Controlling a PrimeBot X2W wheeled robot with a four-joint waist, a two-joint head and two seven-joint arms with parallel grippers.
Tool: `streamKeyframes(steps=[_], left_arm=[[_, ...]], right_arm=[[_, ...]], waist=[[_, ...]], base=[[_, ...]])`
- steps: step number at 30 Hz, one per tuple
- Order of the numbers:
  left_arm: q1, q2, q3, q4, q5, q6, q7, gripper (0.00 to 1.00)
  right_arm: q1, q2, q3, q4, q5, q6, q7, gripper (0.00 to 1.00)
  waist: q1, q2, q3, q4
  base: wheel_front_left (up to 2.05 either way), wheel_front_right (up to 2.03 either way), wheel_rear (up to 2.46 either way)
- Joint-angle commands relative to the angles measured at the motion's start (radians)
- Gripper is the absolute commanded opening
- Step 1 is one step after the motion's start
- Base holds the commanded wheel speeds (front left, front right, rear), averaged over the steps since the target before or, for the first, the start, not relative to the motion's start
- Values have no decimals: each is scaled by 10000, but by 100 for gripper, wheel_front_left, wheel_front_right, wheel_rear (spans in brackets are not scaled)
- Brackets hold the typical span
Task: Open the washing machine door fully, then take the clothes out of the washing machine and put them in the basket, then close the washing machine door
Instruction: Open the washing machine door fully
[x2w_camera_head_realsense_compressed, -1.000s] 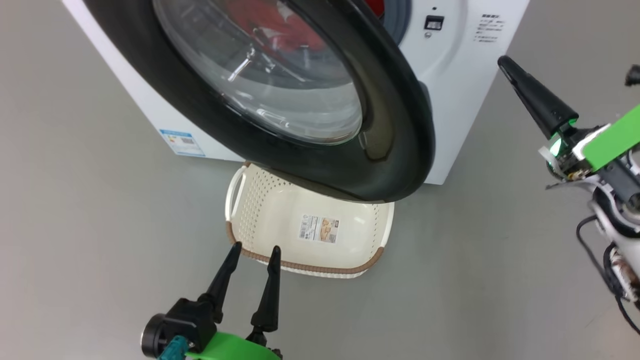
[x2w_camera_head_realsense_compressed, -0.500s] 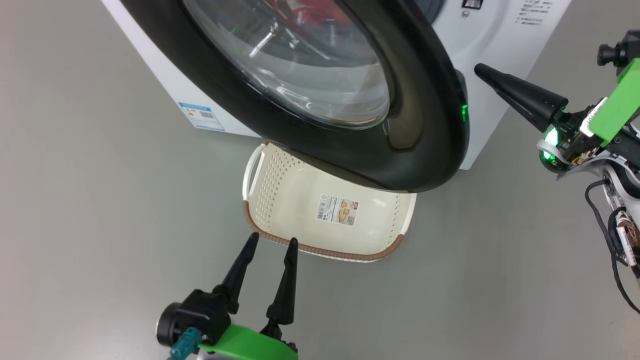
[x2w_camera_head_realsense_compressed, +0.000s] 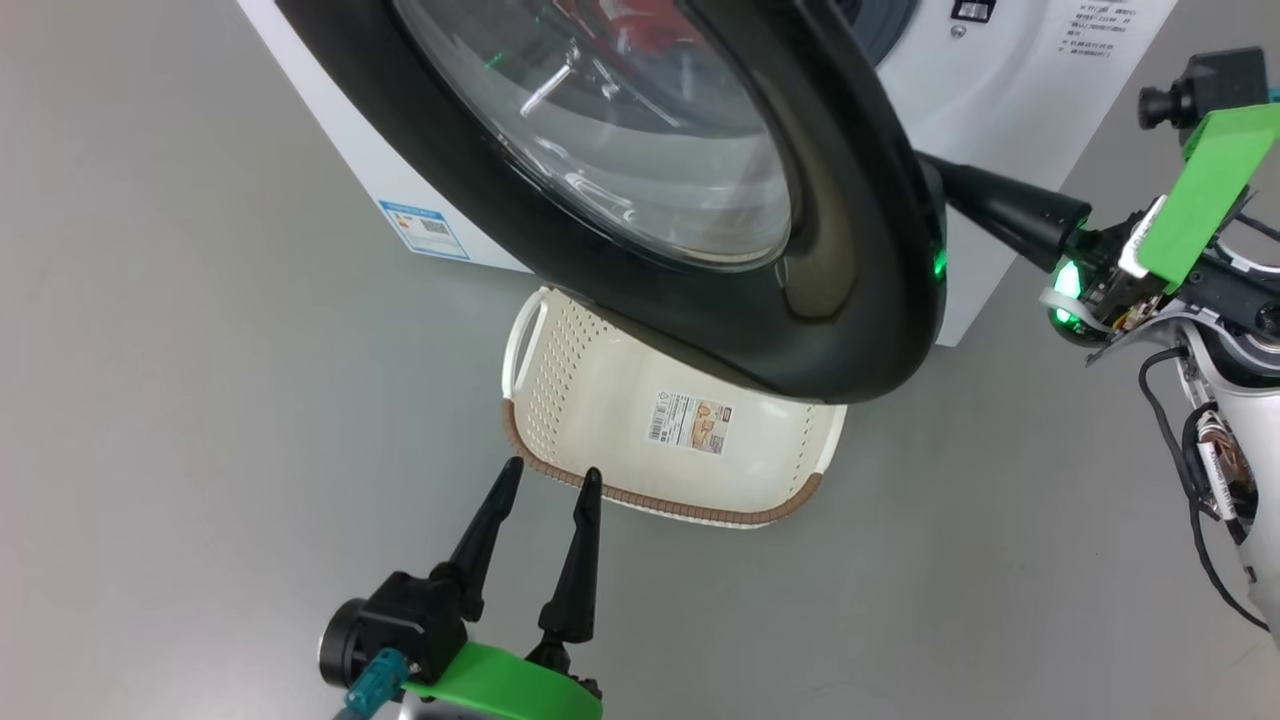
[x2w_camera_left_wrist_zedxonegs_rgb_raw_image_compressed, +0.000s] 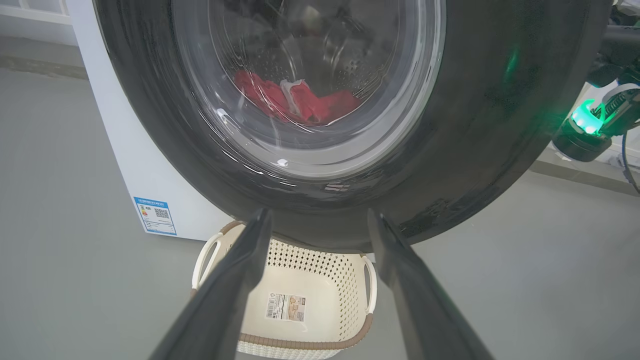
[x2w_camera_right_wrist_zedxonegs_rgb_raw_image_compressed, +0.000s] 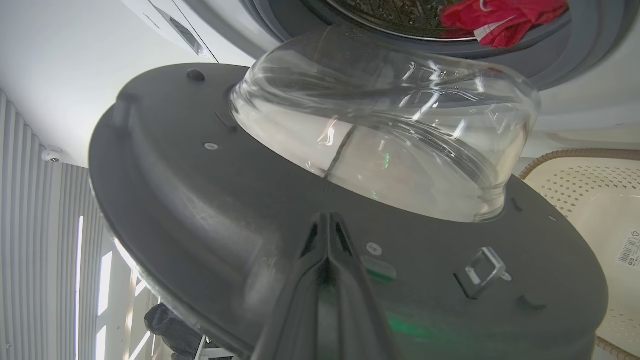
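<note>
Behind the door's free right edge stands my right gripper (x2w_camera_head_realsense_compressed: 950, 180), its two fingers pressed shut together with nothing between them. Seen from the right wrist, they point straight at the grey inner face of the door (x2w_camera_head_realsense_compressed: 850, 250), just below the glass bowl (x2w_camera_right_wrist_zedxonegs_rgb_raw_image_compressed: 390, 145) and near the latch hook (x2w_camera_right_wrist_zedxonegs_rgb_raw_image_compressed: 482, 270). The tip looks to be touching that face, but I cannot say it for sure.

The door is only partly open. It stands slanted out from the machine (x2w_camera_head_realsense_compressed: 1000, 90), and its lower rim hangs over the far part of the basket (x2w_camera_head_realsense_compressed: 560, 380). I judge that the hinge is at the left, so the door must swing toward near and left, and the push has to come from its inner side, on the right. For this my right arm is the one well placed.

My left gripper (x2w_camera_head_realsense_compressed: 553, 468) is spread wide and empty at the near rim of the basket, fingers pointing far toward the outer black face. From there it could only push the door closed.

The clothes (x2w_camera_left_wrist_zedxonegs_rgb_raw_image_compressed: 300, 102) lie in the drum (x2w_camera_left_wrist_zedxonegs_rgb_raw_image_compressed: 357, 65), seen through the glass, behind the door and well apart from both grippers. I think they are out of reach until the door is fully aside.
</note>
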Motion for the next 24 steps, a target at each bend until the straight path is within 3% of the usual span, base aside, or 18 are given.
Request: streamKeyframes(steps=[1,24], left_arm=[[-115,75,279,-260,-14,74,-94,100],[423,75,533,-203,66,-6,-94,100]], right_arm=[[214,191,44,-363,-170,4,157,0],[1618,1244,21,-942,-850,4,891,0]], waist=[[0,0,-70,6],[0,0,-1007,918]], base=[[0,0,0],[0,0,0]])
